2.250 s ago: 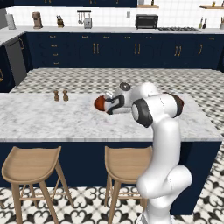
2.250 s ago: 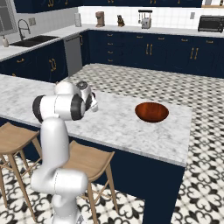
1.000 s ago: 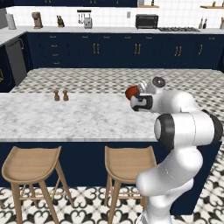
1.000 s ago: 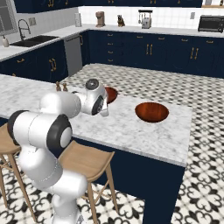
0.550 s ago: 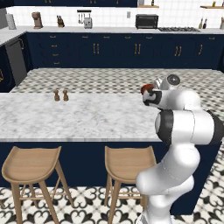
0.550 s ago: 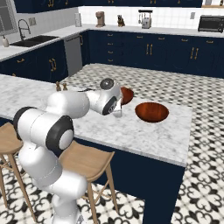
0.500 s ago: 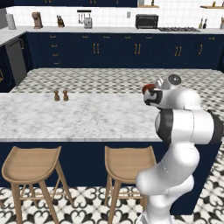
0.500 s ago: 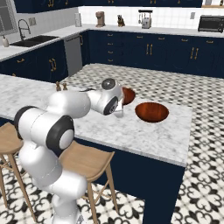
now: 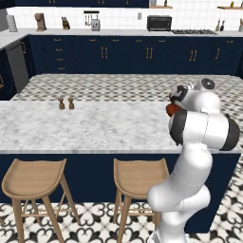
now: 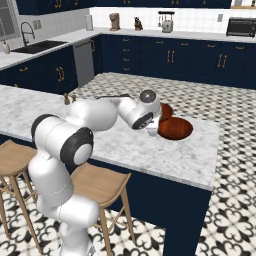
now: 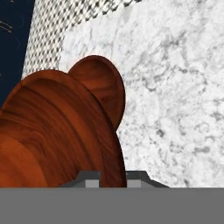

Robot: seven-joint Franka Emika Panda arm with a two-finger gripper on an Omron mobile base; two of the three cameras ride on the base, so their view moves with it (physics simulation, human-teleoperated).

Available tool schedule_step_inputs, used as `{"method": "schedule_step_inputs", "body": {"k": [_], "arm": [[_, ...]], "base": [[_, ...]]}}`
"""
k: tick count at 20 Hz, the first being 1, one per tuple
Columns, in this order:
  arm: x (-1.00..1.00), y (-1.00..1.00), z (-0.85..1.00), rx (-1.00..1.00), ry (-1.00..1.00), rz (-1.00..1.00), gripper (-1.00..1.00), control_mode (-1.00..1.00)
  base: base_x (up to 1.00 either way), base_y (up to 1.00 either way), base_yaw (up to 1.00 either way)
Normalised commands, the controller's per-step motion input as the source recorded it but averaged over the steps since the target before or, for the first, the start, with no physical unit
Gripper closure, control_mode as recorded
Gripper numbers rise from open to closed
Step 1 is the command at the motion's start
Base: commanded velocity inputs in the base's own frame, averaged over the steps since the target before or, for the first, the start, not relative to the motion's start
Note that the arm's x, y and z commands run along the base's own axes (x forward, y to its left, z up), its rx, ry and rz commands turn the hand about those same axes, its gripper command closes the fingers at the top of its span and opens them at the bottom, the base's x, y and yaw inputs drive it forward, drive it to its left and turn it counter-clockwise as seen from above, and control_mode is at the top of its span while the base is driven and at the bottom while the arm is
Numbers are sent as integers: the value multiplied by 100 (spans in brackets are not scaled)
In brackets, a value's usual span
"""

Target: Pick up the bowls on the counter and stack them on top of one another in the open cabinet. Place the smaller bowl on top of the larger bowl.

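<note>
The gripper (image 11: 113,177) is clamped on the rim of the smaller bowl (image 11: 52,135), which rises straight out from between the 2 fingertips, while the larger bowl (image 11: 101,89) sits on the counter (image 11: 175,100) just beyond them. In my judgement the carried bowl could clip the larger one, or slip from the thin edge-grip if the arm swings fast, since only the rim is pinched. The veined marble counter spreads to one side of the fingers, with 2 small shakers (image 9: 66,103) far off along it and patterned floor tiles (image 10: 200,100) past its edge.
</note>
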Motion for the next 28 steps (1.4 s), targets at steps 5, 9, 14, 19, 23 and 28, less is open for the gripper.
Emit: {"method": "schedule_step_inputs", "body": {"k": [5,9,14,19,23,28], "arm": [[1,-64,-8,15,2,0,100,-100],[26,-35,-23,3,8,2,100,-100],[25,-11,-30,0,11,1,100,-100],[49,0,-41,0,0,3,100,-100],[53,0,-47,0,0,7,100,-100],[40,-4,-43,0,5,7,100,-100]], "base": [[0,0,0],[0,0,0],[0,0,0],[0,0,0],[0,0,0],[0,0,0]]}}
